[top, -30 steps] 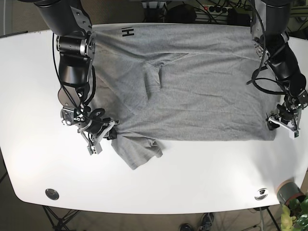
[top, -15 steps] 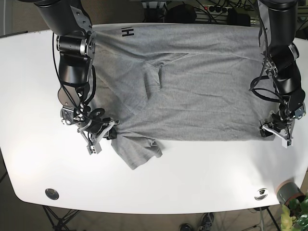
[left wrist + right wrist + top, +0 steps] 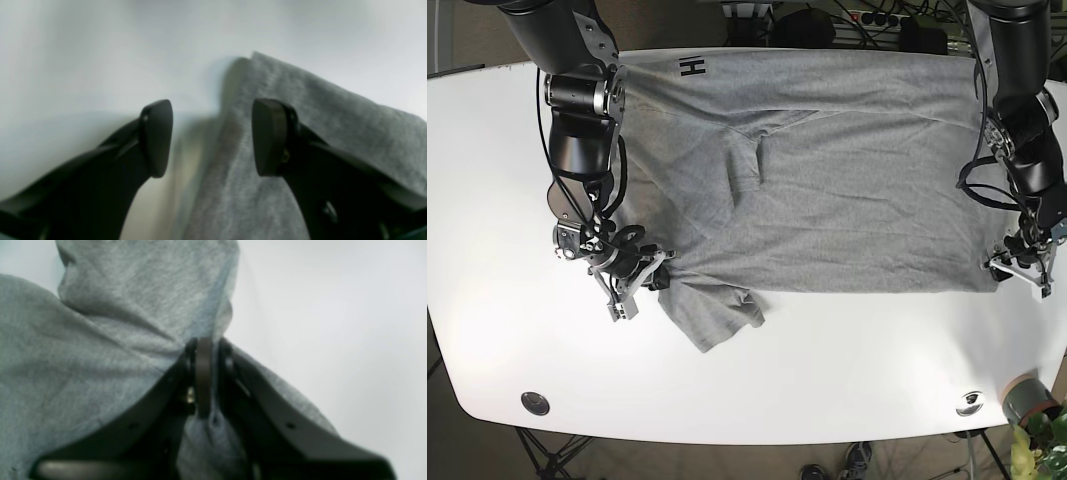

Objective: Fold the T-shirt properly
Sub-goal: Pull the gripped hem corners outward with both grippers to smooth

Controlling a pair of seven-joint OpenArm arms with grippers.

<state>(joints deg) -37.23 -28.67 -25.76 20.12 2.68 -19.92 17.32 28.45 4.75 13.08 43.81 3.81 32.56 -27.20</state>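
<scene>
grey t-shirt (image 3: 827, 190) spread flat over the back half of the white desk (image 3: 847, 370), one arm at each lower corner of it.
the right gripper (image 3: 204, 373) has its fingers pinched together on a fold of cloth near the shirt's lower left corner, where a sleeve (image 3: 715, 312) lies crumpled. the left gripper (image 3: 210, 136) sits at the shirt's corner near the right edge, fingers wide apart, one over bare desk and one over the cloth's edge.

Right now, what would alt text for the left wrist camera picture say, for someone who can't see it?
Two black fingers of the open left gripper straddle the edge of a grey T-shirt lying on a white table. The cloth runs under the right-hand finger; the image is blurred.
</scene>
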